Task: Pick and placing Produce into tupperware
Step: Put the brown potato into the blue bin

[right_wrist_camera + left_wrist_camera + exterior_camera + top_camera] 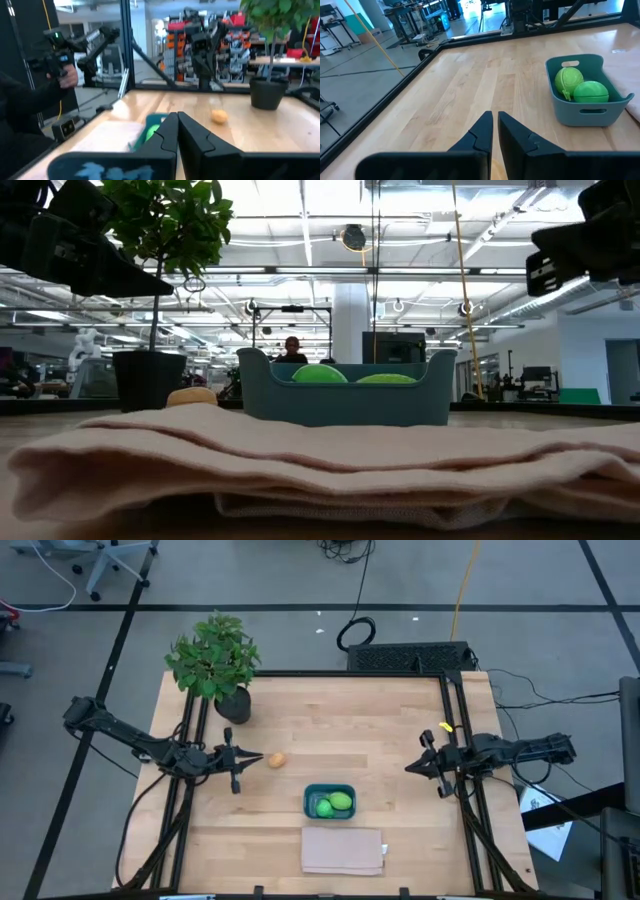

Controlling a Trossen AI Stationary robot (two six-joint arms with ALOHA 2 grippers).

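The teal tupperware [329,802] stands on the table near the front middle, with two bright green produce items [333,804] lying in it; they also show in the left wrist view [582,86]. The orange-tan item [277,760] rests on the bare table, left of and beyond the tupperware. My left gripper [256,760] is shut and empty, level, its tips just left of the orange-tan item. My right gripper [408,768] is shut and empty at the table's right, pointing left toward the orange-tan item [219,116].
A potted leafy plant [215,662] stands at the far left corner. A folded beige cloth [342,850] lies at the near edge, in front of the tupperware. A person's hand holding a device [64,75] shows beyond the table in the right wrist view.
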